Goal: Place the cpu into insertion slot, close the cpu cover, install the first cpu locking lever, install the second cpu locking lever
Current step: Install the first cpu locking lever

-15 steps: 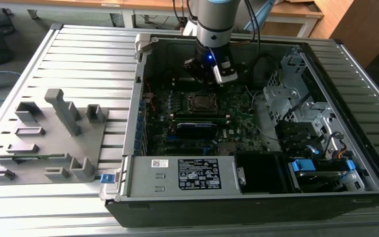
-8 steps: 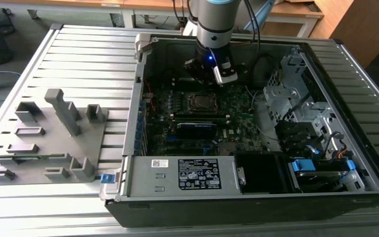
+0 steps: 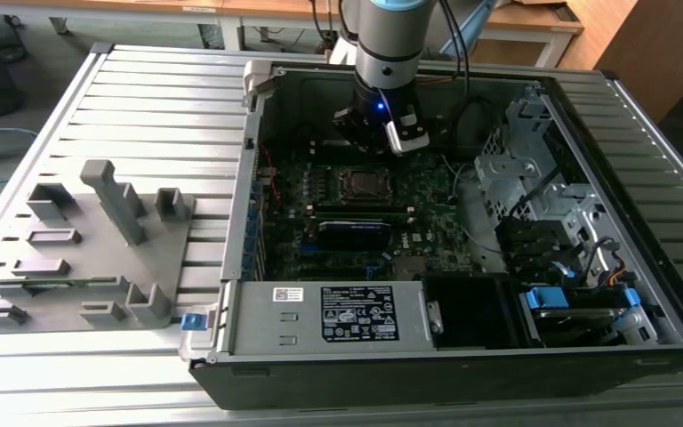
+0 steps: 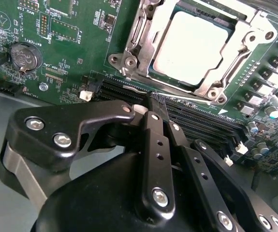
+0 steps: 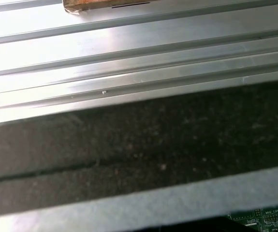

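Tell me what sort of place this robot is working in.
Most likely a robotics lab or workshop test bench: an open desktop computer case lies on a slatted metal table, a grey parts fixture sits beside it, and desks stand behind the robot arm.

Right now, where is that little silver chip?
In the second wrist view, the cpu sits in the insertion slot, framed by the cpu cover, beside the long black memory slots.

The cpu (image 4: 189,46) inside the cpu cover (image 4: 141,34) window, memory slots (image 4: 197,121) just beside the cover.
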Controlling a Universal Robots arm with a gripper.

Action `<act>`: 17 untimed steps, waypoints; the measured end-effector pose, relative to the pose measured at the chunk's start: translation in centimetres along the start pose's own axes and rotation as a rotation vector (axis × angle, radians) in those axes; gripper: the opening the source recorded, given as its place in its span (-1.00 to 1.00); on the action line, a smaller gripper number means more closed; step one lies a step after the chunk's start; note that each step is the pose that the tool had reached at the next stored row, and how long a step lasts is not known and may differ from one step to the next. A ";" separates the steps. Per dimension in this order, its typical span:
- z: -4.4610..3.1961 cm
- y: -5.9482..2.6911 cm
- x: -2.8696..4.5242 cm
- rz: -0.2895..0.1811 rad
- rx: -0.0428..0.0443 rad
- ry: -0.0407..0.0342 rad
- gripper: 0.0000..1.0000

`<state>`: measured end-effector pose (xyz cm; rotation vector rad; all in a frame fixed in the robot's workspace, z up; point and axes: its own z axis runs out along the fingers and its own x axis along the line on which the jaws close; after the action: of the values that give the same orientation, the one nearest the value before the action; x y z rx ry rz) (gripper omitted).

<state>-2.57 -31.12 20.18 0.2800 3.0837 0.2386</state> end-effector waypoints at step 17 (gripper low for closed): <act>0.05 -0.22 -0.08 0.000 0.0009 -0.0003 -0.80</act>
<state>-2.52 -31.34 20.10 0.2803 3.0836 0.2371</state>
